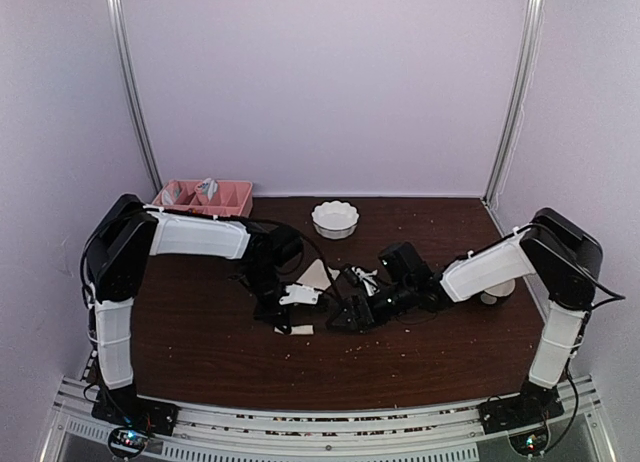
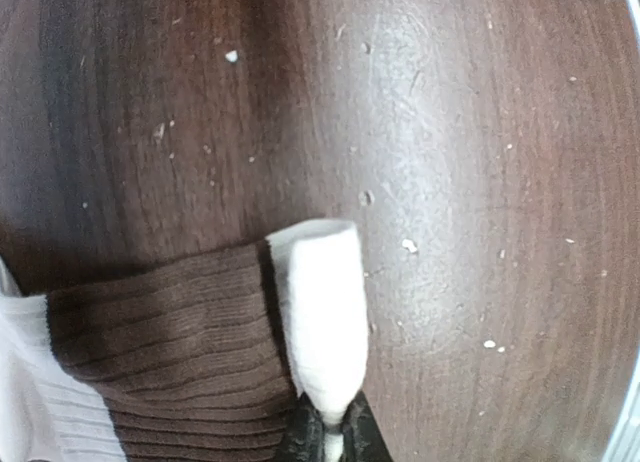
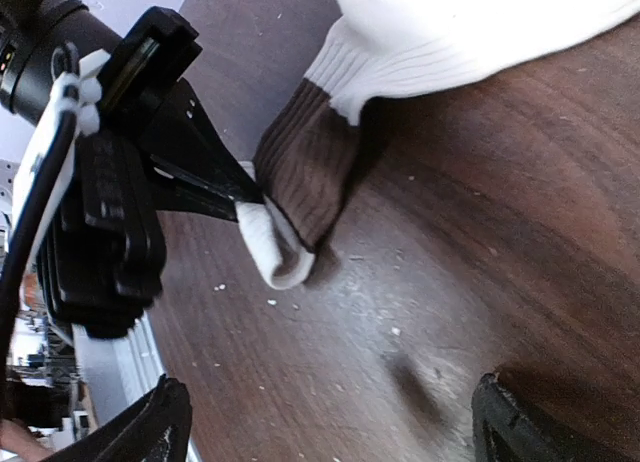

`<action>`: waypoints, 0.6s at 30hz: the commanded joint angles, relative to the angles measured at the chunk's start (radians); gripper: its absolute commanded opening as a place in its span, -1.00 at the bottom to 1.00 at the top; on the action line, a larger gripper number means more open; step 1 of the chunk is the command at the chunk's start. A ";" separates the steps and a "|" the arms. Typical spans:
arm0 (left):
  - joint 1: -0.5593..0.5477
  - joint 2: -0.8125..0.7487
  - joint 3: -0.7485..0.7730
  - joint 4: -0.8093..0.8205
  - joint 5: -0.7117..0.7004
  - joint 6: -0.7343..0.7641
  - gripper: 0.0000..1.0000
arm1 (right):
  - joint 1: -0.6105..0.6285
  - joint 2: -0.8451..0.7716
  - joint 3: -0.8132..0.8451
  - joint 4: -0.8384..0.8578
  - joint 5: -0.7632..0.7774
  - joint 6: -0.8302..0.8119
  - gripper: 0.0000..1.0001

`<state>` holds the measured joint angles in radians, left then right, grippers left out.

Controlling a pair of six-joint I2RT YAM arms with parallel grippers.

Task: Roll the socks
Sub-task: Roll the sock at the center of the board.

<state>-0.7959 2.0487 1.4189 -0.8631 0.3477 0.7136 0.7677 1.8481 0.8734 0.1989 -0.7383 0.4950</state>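
the soft, limp cream-and-brown sock point(image 2: 180, 352) is lying mid-surface point(image 2: 450, 132). the left pincer point(image 2: 327, 437) is pinching its white tip point(image 2: 320, 302), and the right pincer point(image 3: 335, 422) is hanging spread wide near it. the ribbed brown band is probably offering the firmest hold. open wood is lying around, with the edges well apart.

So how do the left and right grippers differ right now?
The left gripper is shut, pinching the white end of the sock; the right gripper stands wide open, holding nothing. The left touches the sock; the right sits apart from it. Both are low over the table, near that sock.
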 commanded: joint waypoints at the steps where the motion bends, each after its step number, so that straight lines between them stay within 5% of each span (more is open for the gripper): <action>1: 0.023 0.063 0.062 -0.165 0.138 -0.011 -1.00 | -0.015 -0.061 -0.140 -0.043 0.311 -0.046 0.99; 5: 0.053 0.125 0.129 -0.268 0.236 0.003 -1.00 | -0.012 -0.252 -0.287 0.082 0.508 -0.086 0.99; 8: 0.075 0.140 0.135 -0.296 0.283 0.014 -1.00 | -0.024 -0.374 -0.413 0.214 0.726 0.120 0.99; 11: 0.080 0.143 0.135 -0.304 0.294 0.022 -1.00 | -0.114 -0.377 -0.496 0.396 0.632 0.257 0.99; 14: 0.082 0.156 0.155 -0.320 0.323 0.023 -1.00 | -0.084 -0.386 -0.599 0.713 0.636 0.109 0.99; 18: 0.099 0.200 0.204 -0.370 0.375 0.024 -1.00 | 0.109 -0.401 -0.575 0.685 0.717 -0.382 0.99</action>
<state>-0.7128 2.1975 1.5673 -1.1625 0.6342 0.7170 0.7349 1.4689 0.2729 0.7185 -0.0937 0.5117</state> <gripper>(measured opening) 0.027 0.995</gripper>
